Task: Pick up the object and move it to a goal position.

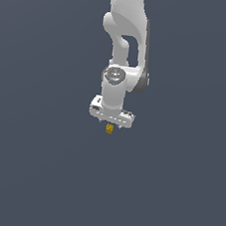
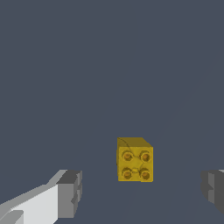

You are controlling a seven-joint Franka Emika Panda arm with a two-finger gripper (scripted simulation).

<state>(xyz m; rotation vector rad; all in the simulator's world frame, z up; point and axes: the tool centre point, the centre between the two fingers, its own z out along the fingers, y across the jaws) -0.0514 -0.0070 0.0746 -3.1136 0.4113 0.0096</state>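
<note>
Arm reaching straight down, gripper spread wide.

I see my white arm [image 1: 125,41] hanging vertically, wrist pointed at the floor. My gripper [image 1: 110,125] has its jaws parted wide; in the wrist view the two grey fingertips [image 2: 70,193] stand far apart, touching nothing.

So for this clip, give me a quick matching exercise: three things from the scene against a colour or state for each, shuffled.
Things:
1. yellow piece
2. end effector
3. arm

Descriptions:
A. white, reaching down from the top of the exterior view
B. open, one finger on each side of the piece
C. mustard yellow, four studs on top

Pairs: 1-C, 2-B, 3-A
</note>
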